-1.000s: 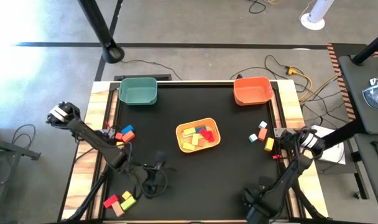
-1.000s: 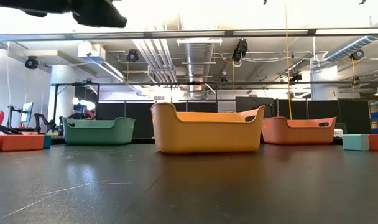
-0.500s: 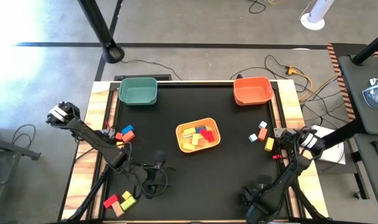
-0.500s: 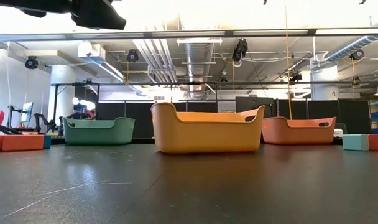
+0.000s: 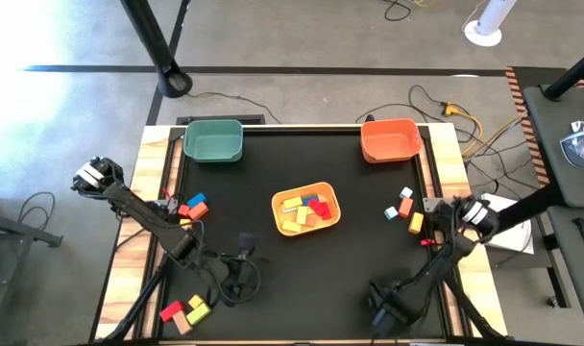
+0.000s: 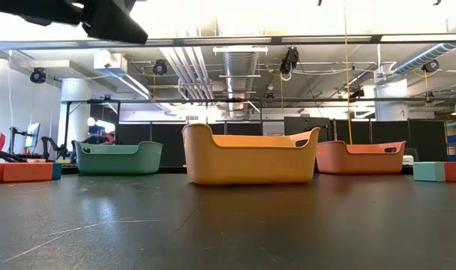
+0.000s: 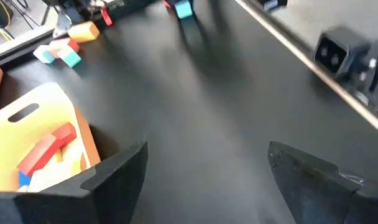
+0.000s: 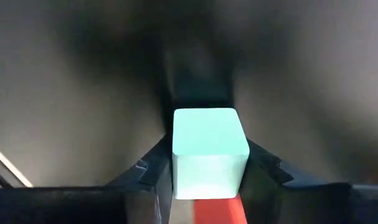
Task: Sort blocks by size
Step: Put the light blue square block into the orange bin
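The right gripper (image 8: 209, 171) is closed on a pale green cube (image 8: 210, 149), which sits squarely between both fingers with a red piece (image 8: 209, 208) just beneath it; whether that red piece is a second block cannot be determined. In the high view this gripper (image 5: 380, 309) is at the near edge of the black table (image 5: 273, 163), well apart from all three bins. The left gripper (image 7: 207, 168) is open and empty, positioned beside the yellow bin (image 5: 306, 208), which stands at the table centre and holds several blocks (image 5: 305, 210). The green bin (image 5: 213, 140) and the orange bin (image 5: 390, 140) stand at the far left and far right corners. Loose blocks remain in three groups: near the left edge (image 5: 190, 206), at the near left corner (image 5: 184, 310), and near the right edge (image 5: 405, 208). The step in hand appears to be transport of the gripped cube to the bin for its size class. To perform it well, maintain the grip throughout travel, carry the cube high enough to clear the bin rim, centre the gripper above the bin opening before release, and keep the path clear of the left arm. Release low inside the bin to limit bouncing. The correct bin cannot be determined from these views.
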`<state>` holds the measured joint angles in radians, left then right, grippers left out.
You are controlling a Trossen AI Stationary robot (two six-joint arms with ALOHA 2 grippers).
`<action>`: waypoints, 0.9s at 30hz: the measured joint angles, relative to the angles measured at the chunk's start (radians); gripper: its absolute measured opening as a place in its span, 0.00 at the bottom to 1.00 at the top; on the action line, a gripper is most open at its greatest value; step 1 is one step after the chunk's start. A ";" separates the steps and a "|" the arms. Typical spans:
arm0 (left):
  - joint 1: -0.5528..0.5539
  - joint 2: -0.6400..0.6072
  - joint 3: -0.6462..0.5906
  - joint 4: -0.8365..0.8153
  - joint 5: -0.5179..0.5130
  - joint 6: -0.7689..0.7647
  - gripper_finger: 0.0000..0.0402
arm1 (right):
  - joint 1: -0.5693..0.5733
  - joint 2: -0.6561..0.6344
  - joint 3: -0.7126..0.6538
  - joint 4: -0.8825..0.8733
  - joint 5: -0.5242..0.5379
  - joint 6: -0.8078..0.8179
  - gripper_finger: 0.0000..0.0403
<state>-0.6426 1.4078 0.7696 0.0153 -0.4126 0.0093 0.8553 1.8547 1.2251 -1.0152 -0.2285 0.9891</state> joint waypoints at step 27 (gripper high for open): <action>-0.005 -0.051 -0.012 -0.146 -0.146 -0.162 0.79 | -1.348 -0.514 -0.072 -0.119 0.654 -0.200 0.32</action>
<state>-0.6472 1.3563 0.7580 -0.1309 -0.5586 -0.1524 -0.4929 1.3404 1.1534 -1.1345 0.4260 0.7890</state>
